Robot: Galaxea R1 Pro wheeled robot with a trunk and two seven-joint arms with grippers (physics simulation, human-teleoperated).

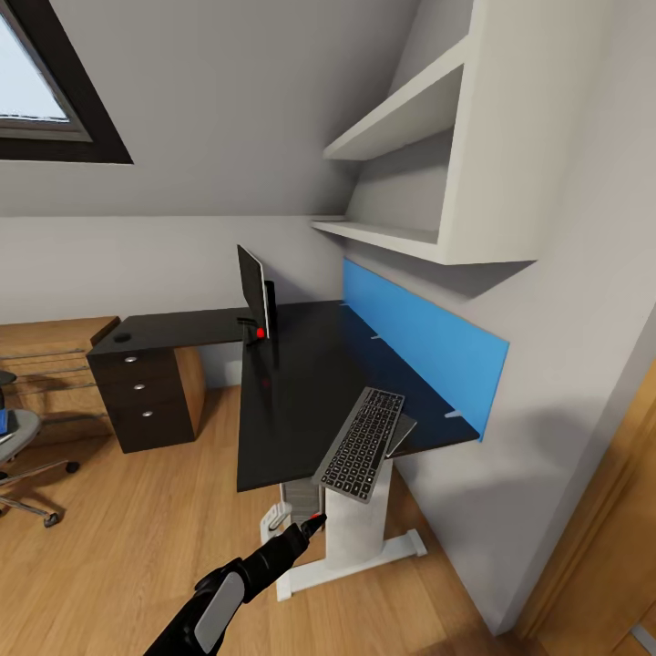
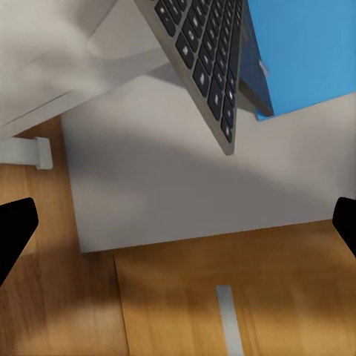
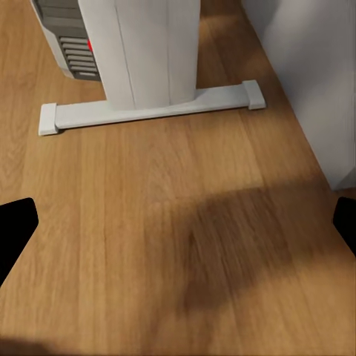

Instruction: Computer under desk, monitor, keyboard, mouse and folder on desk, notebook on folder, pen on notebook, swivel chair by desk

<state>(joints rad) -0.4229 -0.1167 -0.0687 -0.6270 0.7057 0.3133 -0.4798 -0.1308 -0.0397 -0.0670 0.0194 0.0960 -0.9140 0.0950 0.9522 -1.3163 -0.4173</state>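
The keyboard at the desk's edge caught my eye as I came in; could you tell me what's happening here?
The robot is tidying a bedroom workspace. The keyboard lies at the near end of the black desk, overhanging the edge, and nothing grips it. The monitor stands further back on the desk. The left gripper is open and empty below the keyboard; the right gripper is open over the floor. The swivel chair sits away at the left.
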